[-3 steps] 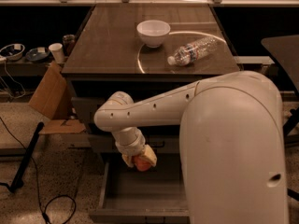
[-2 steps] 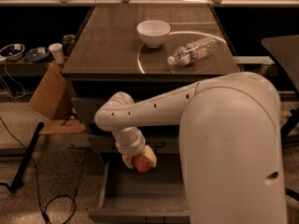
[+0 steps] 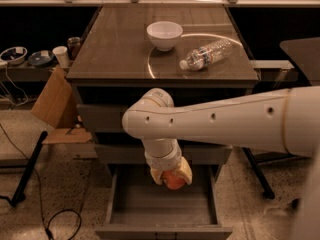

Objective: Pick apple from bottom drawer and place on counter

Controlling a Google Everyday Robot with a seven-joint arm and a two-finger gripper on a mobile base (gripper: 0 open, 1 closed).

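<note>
Gripper (image 3: 171, 176) is seen low at the cabinet front, pointed down over the rear of the open btm drawer (image 3: 160, 209). Jaws are pinched on the apple (image 3: 175, 183), one pale jaw on each side; only the apple's lower red-orange part is shown betw. them. Apple is held over the drawer's back end, just below the middle drawer front. It is clear of the drawer floor. The drawer floor in front of it is seen as plain flat grey.

Arm (image 3: 215, 121) is seen extended from the right across the cabinet front, w/ the wrist bent down at approx. centre. Two upper drawers (image 3: 102, 118) are shut.

On the surface (image 3: 112, 46), a white bowl (image 3: 164, 34) is set upright near back centre. A clear bottle (image 3: 207, 54) is laid on its side to the right of the bowl, cap end toward the front-left, apart from the bowl. A pale arc mark (image 3: 149, 66) is seen curving from beside the bowl round the bottle.

At left, cardboard (image 3: 54, 101) is leaned against the cabinet side. A cup (image 3: 61, 55) is stood on a low side shelf. A dark cable (image 3: 60, 219) is looped on the floor.
</note>
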